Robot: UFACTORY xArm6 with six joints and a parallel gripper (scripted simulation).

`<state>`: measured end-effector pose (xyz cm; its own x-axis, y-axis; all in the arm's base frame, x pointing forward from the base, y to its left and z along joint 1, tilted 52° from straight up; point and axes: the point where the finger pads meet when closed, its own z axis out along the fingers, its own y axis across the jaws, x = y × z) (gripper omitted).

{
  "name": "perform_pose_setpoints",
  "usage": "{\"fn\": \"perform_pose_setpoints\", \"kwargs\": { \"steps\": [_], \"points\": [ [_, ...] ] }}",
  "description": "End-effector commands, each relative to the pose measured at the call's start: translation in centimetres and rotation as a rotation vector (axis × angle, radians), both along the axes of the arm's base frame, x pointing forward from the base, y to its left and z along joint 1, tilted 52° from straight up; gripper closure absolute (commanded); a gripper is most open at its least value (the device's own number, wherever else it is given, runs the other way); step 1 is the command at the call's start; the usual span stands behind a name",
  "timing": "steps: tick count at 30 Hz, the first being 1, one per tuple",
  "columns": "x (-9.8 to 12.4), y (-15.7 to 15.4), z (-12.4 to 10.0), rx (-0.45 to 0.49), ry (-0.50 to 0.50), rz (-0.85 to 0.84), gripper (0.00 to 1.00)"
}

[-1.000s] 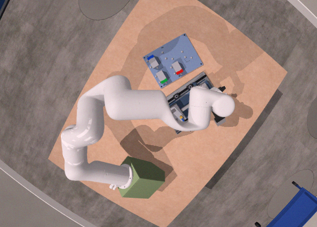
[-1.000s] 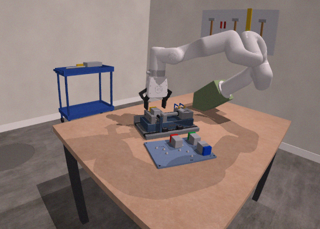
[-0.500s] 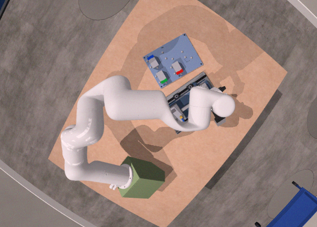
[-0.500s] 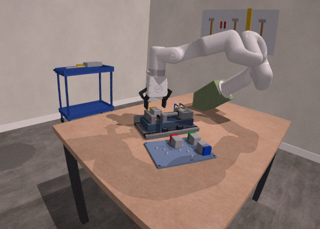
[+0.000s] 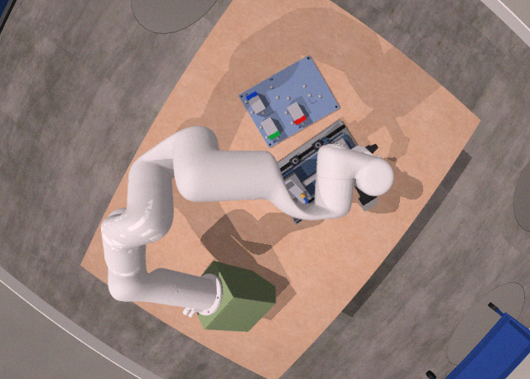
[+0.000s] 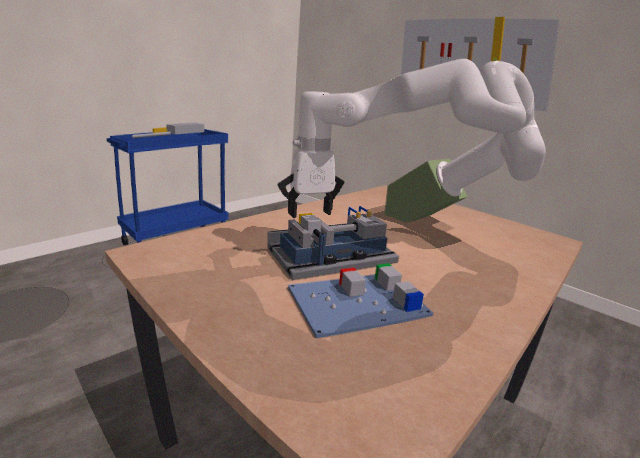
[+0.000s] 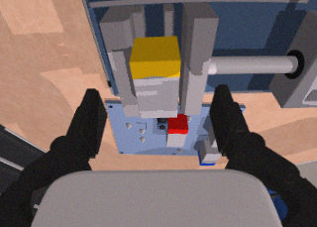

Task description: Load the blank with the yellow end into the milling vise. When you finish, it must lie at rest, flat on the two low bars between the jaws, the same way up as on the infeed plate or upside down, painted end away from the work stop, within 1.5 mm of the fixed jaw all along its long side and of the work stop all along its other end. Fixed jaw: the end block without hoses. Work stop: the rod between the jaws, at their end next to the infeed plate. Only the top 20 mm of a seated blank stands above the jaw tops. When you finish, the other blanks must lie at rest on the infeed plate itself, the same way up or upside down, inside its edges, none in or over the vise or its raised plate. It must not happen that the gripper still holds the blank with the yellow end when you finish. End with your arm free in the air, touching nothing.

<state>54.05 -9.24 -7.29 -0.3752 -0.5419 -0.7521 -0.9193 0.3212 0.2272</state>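
Observation:
The blank with the yellow end point(image 7: 155, 73) point(image 6: 309, 219) point(image 5: 301, 194) lies in the milling vise point(image 6: 330, 246) point(image 5: 299, 159), between the fixed jaw point(image 7: 119, 44) point(image 6: 296, 232) and the moving jaw point(image 7: 198, 44). Its yellow end points away from the infeed plate point(image 7: 124, 138) point(image 6: 330, 319) point(image 5: 312, 79). My gripper point(image 7: 157, 99) point(image 6: 309, 205) is open and empty, straight above the blank with a finger out on each side. In the overhead view the arm hides the gripper. The red-ended blank point(image 5: 296, 112) point(image 6: 352, 281) point(image 7: 177, 130), the green-ended blank point(image 5: 271, 127) point(image 6: 387, 276) and the blue-ended blank point(image 5: 256, 102) point(image 6: 408, 295) stand on the infeed plate.
The moving jaw's screw rod point(image 7: 253, 64) runs to the hose-side block point(image 6: 368, 227). The arm's green base block point(image 5: 239, 298) point(image 6: 418, 189) stands at a table corner. A blue cart point(image 6: 170, 179) stands off the table. A tool board point(image 6: 480, 45) hangs on the wall.

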Motion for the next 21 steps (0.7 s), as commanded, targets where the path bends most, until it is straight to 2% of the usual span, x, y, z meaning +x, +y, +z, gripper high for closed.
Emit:
{"fn": "perform_pose_setpoints", "kwargs": {
  "steps": [1, 21],
  "points": [
    [0.1, -0.23, 0.16, -0.002, -0.003, -0.002, 0.0],
    [0.05, -0.53, 0.4, -0.002, -0.003, -0.002, 0.0]
  ]
}}
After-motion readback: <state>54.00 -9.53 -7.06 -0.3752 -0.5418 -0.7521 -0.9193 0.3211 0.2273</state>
